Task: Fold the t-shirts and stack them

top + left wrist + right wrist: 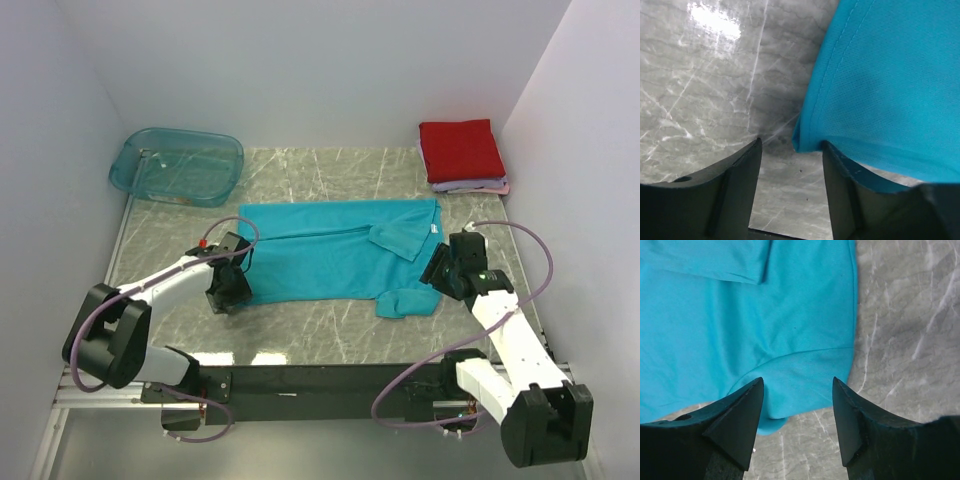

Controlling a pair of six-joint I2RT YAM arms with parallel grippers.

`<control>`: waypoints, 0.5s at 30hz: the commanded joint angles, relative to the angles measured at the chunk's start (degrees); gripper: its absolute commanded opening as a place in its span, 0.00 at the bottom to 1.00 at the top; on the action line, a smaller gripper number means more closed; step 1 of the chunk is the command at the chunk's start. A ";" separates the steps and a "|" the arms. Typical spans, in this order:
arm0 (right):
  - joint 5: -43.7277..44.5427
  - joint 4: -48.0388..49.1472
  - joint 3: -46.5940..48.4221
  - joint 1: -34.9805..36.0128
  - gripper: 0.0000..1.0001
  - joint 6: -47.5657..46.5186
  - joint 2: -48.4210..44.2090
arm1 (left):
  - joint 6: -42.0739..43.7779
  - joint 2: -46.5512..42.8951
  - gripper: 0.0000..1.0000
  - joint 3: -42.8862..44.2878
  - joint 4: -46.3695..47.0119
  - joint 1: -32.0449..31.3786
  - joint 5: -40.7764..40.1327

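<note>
Spread flat across the middle of the bench (300,335): teal shirt (320,262), lengthwise left to right, sleeves toward the right edge. Far sleeve (400,238) folded in over the body; near sleeve (405,303) sticking out toward the near edge.

Folded square at the far right corner: red shirt (460,150), stacked on lilac shirt (482,186), only a thin edge of the latter showing. Almost touching the teal shirt.

At the teal shirt's near left corner: left jaws, low over the bench, parted to a middling gap. Hemmed corner of the cloth up against the inner face of one finger (840,190), cloth lying over that finger's outer side, bare bench in the gap. Not closed on anything.

At the near sleeve: right jaws, parted likewise, straddling the sleeve's rounded edge from above. Not touching the cloth. No grip.

Far left corner: see-through tub (125,168), away from the shirts.
</note>
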 commanded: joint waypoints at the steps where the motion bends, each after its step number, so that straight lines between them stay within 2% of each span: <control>1: 1.08 -0.50 0.39 -0.99 0.64 -0.47 2.13 | 1.38 1.52 0.56 2.05 1.62 -0.25 1.80; 5: 2.48 -2.96 1.18 -1.17 0.66 -0.12 5.56 | 2.17 2.14 0.49 2.13 1.98 -0.08 2.15; 9: 3.10 -4.63 1.71 -2.93 0.66 0.14 7.31 | 3.05 2.84 0.36 1.87 2.85 0.18 2.85; 14: 0.56 -3.94 1.45 -4.16 0.58 0.06 11.00 | 4.37 2.93 0.22 0.99 4.44 1.06 4.34; 15: -0.58 -2.89 1.19 -6.16 0.57 0.23 11.45 | 4.89 2.84 0.16 0.82 4.61 1.33 4.78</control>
